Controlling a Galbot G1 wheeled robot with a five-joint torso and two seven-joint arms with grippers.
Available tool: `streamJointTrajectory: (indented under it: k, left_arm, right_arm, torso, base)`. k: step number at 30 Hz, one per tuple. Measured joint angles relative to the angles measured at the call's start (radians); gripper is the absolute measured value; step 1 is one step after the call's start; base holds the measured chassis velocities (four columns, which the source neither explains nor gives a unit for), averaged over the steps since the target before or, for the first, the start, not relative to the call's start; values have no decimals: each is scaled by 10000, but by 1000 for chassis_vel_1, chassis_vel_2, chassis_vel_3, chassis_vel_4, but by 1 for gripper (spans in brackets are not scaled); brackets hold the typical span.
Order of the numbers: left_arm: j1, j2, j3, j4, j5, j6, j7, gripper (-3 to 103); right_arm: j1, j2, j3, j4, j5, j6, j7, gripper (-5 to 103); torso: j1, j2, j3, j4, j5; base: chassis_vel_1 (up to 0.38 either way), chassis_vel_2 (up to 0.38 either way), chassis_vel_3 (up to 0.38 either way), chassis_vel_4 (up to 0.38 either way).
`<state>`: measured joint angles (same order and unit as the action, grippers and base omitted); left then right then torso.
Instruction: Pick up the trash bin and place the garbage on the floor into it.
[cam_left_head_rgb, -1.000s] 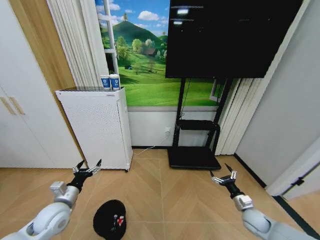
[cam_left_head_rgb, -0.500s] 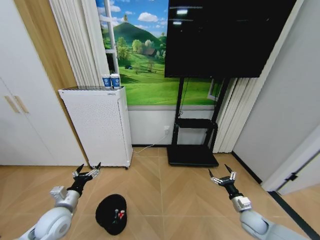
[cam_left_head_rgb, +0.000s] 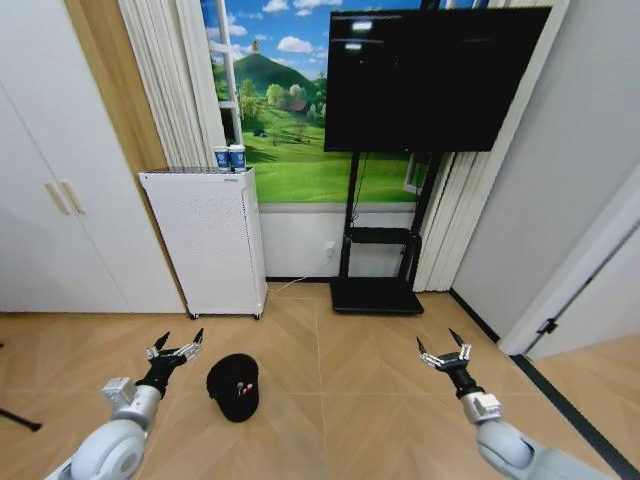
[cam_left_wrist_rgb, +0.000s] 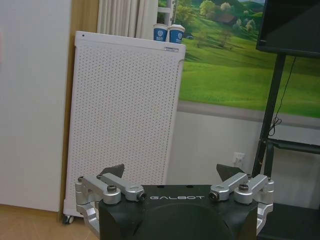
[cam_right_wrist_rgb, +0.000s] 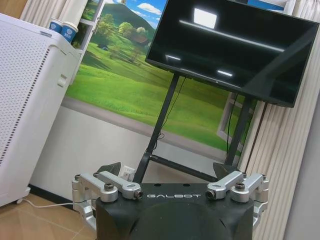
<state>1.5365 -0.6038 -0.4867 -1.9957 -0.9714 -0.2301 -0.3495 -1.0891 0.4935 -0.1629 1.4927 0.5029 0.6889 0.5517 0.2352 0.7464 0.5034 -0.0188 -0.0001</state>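
Contents of the trash bin (cam_left_head_rgb: 234, 386) hard to make out: small red-and-white bits inside, no detail. Bin sits on wood floor (cam_left_head_rgb: 330, 400) at 7 o'clock in head view, just right of left gripper (cam_left_head_rgb: 175, 346). Around: TV on stand (cam_left_head_rgb: 428, 80) at 12, white perforated appliance (cam_left_head_rgb: 212, 240) at 10 w/ two blue cups (cam_left_head_rgb: 229, 158) on top. Left gripper & right gripper (cam_left_head_rgb: 444, 350) both spread wide, holding nothing, touching nothing.

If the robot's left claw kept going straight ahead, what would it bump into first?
Probably the white perforated appliance: the open left gripper points at it across bare floor, though depth is uncertain.
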Motion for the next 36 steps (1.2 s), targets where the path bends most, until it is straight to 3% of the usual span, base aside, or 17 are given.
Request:
streamJointTrajectory:
  k: [7, 8, 10, 11, 15, 18, 20, 22, 23, 27, 29, 34, 36]
  left_arm:
    - [-53, -14, 78, 41, 23, 0, -2, 100]
    - [-65, -44, 123, 72, 70, -1, 10, 100]
    - [-66, -98, 174, 101, 129, -12, 31, 100]
    - [-75, -150, 234, 145, 185, -34, 63, 100]
    - [-128, -196, 317, 220, 240, -68, 70, 100]
    - [-178, -211, 350, 256, 255, -87, 54, 100]
    - [-222, -241, 440, 299, 299, -93, 37, 100]
    - [-246, -246, 465, 315, 322, -94, 26, 100]
    - [-283, -265, 507, 329, 345, -104, 8, 100]
    - [-290, -298, 545, 357, 395, -104, -33, 100]
    - [-281, -308, 545, 360, 408, -105, -70, 100]
    - [-276, -312, 542, 344, 407, -106, -264, 100]
    - [-318, -331, 573, 227, 382, 12, -578, 100]
  right_arm:
    - [26, -1, -43, 131, 156, -5, -18, 100]
    - [21, 19, -46, 135, 205, -6, -27, 100]
    - [13, 33, -49, 123, 209, -6, -42, 100]
    - [8, 72, -64, 69, 205, -2, -63, 100]
    - [27, 123, -80, 10, 197, 31, -116, 100]
    - [42, 159, -96, -63, 116, 63, -147, 100]
    - [82, 201, -120, -148, 25, 48, -122, 100]
    - [96, 239, -122, -173, -3, 52, -87, 100]
    - [101, 285, -127, -204, -14, 58, -64, 100]
    - [86, 367, -120, -208, -9, 112, -56, 100]
    - [83, 440, -104, -156, 44, 173, -61, 100]
    - [125, 443, -24, -65, 243, 173, -47, 100]
    - [110, 395, 56, -96, 205, 191, 10, 100]
  torso:
    - [-3, -7, -5, 0, -7]
    - [-1, -13, -2, -3, 6]
    - [-9, -10, -9, 2, -10]
    - [-8, -17, -7, 0, 4]
    - [-6, -19, -8, 0, -12]
    - [-6, -22, -8, -4, 17]
    - [-7, -21, -10, -4, -14]
    - [-9, -21, -11, -3, 3]
    - [-9, -22, -12, -10, 16]
    - [-9, -24, -12, 5, -10]
    - [-5, -29, -10, 5, 6]
    - [-2, -30, -10, 7, -7]
    - [-1, -31, -11, -8, 4]
  base:
    - [358, -377, -360, 364]
    - [312, -360, -304, 338]
    - [263, -358, -304, 383]
    - [184, -355, -230, 383]
    - [130, -368, -129, 349]
    - [58, -351, -68, 342]
    - [6, -308, -16, 324]
    - [3, -246, -12, 300]
    - [3, -132, -5, 180]
    - [-6, -75, -8, -2]
    - [6, 39, 2, -15]
    - [5, 31, 3, -15]
    - [-33, -88, -1, 125]
